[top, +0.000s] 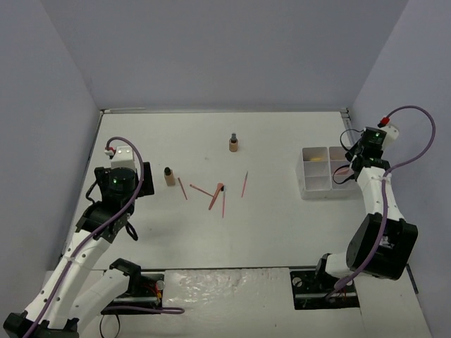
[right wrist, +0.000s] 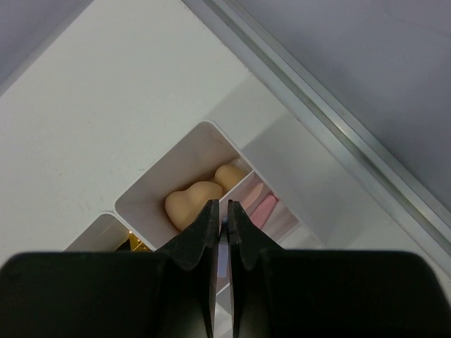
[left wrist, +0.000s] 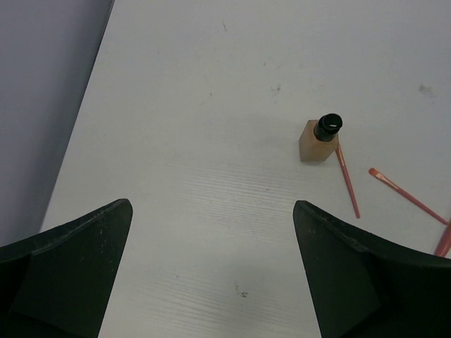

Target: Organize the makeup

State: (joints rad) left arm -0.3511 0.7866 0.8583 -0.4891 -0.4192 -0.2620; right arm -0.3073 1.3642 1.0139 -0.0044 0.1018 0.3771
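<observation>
Tan bottle [left wrist: 317, 141] just beside pink stick [left wrist: 347, 182]

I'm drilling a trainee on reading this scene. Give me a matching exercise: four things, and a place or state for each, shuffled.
1. left gripper
2. right gripper
3. sponges
4. left bottle

A. in a tray compartment
B. open
C. shut
D. upright on the table

Pairs: 1-B, 2-C, 3-A, 4-D
</observation>
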